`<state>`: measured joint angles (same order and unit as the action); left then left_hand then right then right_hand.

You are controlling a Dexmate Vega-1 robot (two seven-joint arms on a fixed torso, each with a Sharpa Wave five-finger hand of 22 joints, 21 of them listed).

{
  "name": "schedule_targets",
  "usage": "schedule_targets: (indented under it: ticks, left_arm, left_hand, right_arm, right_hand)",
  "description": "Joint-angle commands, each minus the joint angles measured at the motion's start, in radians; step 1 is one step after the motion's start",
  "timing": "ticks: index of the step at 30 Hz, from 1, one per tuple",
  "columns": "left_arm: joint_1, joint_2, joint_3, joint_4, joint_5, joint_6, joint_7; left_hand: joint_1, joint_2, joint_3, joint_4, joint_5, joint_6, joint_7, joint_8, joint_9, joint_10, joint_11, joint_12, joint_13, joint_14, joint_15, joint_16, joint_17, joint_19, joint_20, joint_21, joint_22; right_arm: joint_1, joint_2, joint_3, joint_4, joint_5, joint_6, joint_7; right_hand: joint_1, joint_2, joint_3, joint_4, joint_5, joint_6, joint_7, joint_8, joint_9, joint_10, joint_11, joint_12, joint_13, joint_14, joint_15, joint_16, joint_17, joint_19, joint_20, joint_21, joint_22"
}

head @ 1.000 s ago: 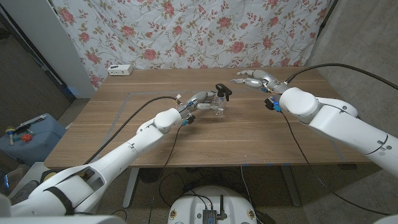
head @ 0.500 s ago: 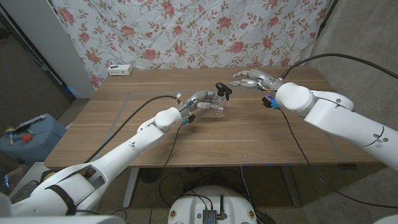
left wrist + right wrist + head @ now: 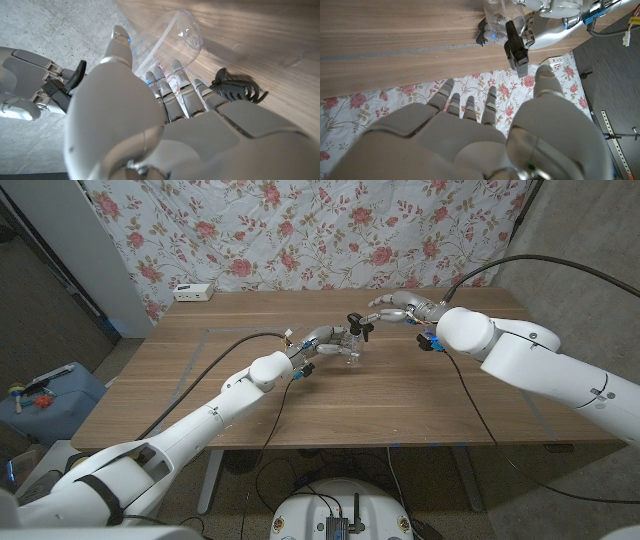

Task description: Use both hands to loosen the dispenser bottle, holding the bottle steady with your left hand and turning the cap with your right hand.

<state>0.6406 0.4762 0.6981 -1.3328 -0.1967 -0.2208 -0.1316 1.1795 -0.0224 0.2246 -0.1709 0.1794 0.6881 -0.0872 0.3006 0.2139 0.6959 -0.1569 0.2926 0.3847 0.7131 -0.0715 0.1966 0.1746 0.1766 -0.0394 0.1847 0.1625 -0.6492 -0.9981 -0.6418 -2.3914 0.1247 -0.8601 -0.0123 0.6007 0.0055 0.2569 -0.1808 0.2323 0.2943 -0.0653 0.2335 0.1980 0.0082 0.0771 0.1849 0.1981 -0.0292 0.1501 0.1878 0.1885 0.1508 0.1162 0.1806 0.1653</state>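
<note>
Right robot hand [image 3: 397, 311] shifted leftward across the far side of the table [image 3: 400, 395] since a second ago, from well apart to just beside the black pump cap [image 3: 357, 323] of the dispenser bottle [image 3: 347, 345]; fingers spread, holding nothing, contact with the cap not discernible; bottle and left arm unchanged in place over the same interval.

Left robot hand [image 3: 320, 343] wrapped around the clear bottle body near the table's middle, toward the far edge; same grip seen from behind in the left wrist view, robot hand [image 3: 165, 95] against transparent plastic [image 3: 170, 40].

In the right wrist view, open robot hand [image 3: 485, 130] facing the black pump head [image 3: 516, 50].

Table of brown wood, with a faint taped rectangle [image 3: 205, 332] on its left half and a white power strip [image 3: 193, 292] at the far left corner; floral cloth backdrop [image 3: 300, 230] behind; blue box [image 3: 45, 395] on the floor at left; black cables [image 3: 480, 415] trailing from both arms.
</note>
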Motion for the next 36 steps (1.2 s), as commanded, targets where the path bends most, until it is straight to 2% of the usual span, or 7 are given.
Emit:
schedule_targets:
  ticks: [1, 13, 23, 36]
  left_arm:
    - [-0.017, -0.006, 0.007, 0.01, 0.003, 0.022, -0.004]
    - [-0.041, -0.02, 0.017, 0.036, 0.006, 0.023, -0.013]
    - [-0.043, -0.021, 0.02, 0.03, 0.005, 0.034, -0.015]
    - [-0.035, -0.024, 0.025, 0.022, 0.001, 0.039, -0.013]
  left_hand:
    - [-0.043, 0.068, 0.043, 0.032, 0.002, 0.043, 0.009, 0.008, 0.003, 0.012, 0.002, 0.005, 0.004, 0.012, -0.092, 0.004, 0.002, 0.006, -0.091, -0.003, 0.002]
    - [-0.043, 0.072, 0.048, 0.03, 0.001, 0.043, 0.011, 0.008, 0.003, 0.013, 0.002, 0.001, 0.008, 0.013, -0.092, 0.003, 0.003, 0.006, -0.089, -0.003, 0.002]
    - [-0.047, 0.075, 0.05, 0.031, 0.0, 0.047, 0.01, 0.009, 0.003, 0.017, 0.004, -0.001, 0.012, 0.014, -0.092, 0.004, 0.004, 0.005, -0.089, -0.003, 0.002]
    - [-0.05, 0.081, 0.055, 0.032, 0.001, 0.049, 0.012, 0.009, 0.003, 0.023, 0.003, -0.003, 0.016, 0.014, -0.089, 0.004, 0.005, 0.004, -0.087, -0.003, 0.002]
  right_arm:
    - [0.08, 0.021, -0.095, -0.01, -0.089, -0.077, 0.048]
    - [0.138, 0.04, -0.174, 0.025, -0.181, -0.093, 0.093]
    - [0.143, 0.051, -0.182, 0.048, -0.222, -0.082, 0.114]
    - [0.139, 0.051, -0.183, 0.042, -0.258, -0.094, 0.14]
  right_hand:
    - [0.018, 0.0, 0.009, -0.001, -0.002, 0.015, -0.003, 0.009, 0.005, -0.008, 0.004, 0.002, 0.001, -0.003, 0.001, 0.002, 0.003, 0.001, 0.009, 0.003, 0.002]
    - [0.066, -0.001, 0.033, -0.003, -0.004, 0.052, -0.01, 0.023, 0.008, -0.002, 0.004, 0.009, 0.001, 0.007, -0.006, 0.009, 0.003, 0.011, 0.009, 0.007, 0.002]
    - [0.125, 0.004, 0.063, -0.004, -0.005, 0.102, -0.035, 0.042, 0.011, 0.01, 0.0, 0.014, 0.001, 0.019, -0.013, 0.013, 0.003, 0.026, 0.005, 0.01, 0.002]
    - [0.195, 0.0, 0.097, -0.005, -0.009, 0.168, -0.062, 0.065, 0.013, 0.025, -0.007, 0.018, 0.001, 0.031, -0.021, 0.015, 0.002, 0.044, 0.001, 0.012, 0.001]
